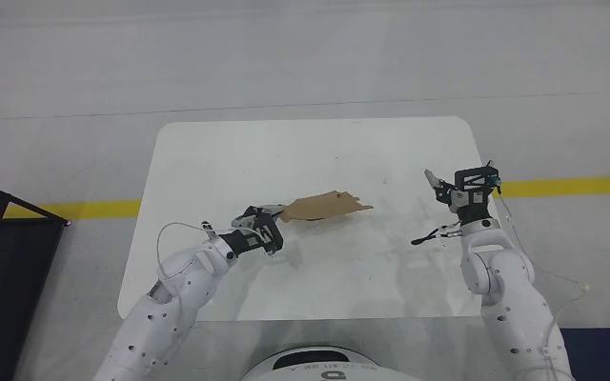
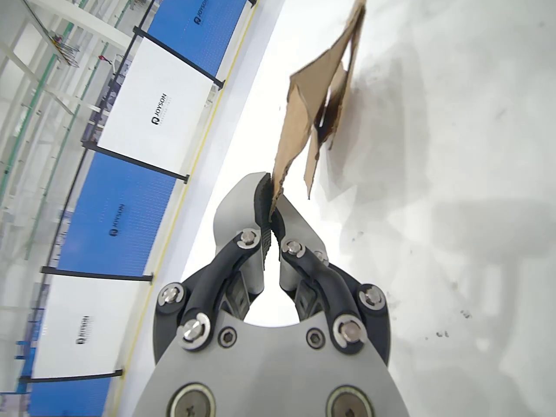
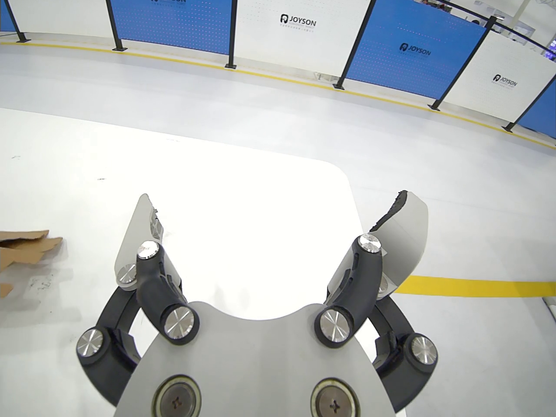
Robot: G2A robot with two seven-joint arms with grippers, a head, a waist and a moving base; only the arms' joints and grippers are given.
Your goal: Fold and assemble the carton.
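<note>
A flattened brown carton [image 1: 324,206] lies near the middle of the white table [image 1: 315,152], one end raised. My left gripper [image 1: 269,225] is shut on that raised end; in the left wrist view its black pads [image 2: 264,201] pinch the carton's edge [image 2: 278,184] while the rest of the carton [image 2: 323,88] slopes down to the tabletop. My right gripper [image 1: 456,183] stands open over the table's right side, well away from the carton. The right wrist view shows that gripper [image 3: 278,206] with nothing between its fingers, and the carton's end [image 3: 26,247] off to one side.
The table's right edge and rounded far corner [image 3: 343,175] lie close under the right gripper. A yellow floor line [image 1: 86,208] runs past both sides of the table. Blue and white barrier panels [image 3: 299,23] stand across the floor beyond.
</note>
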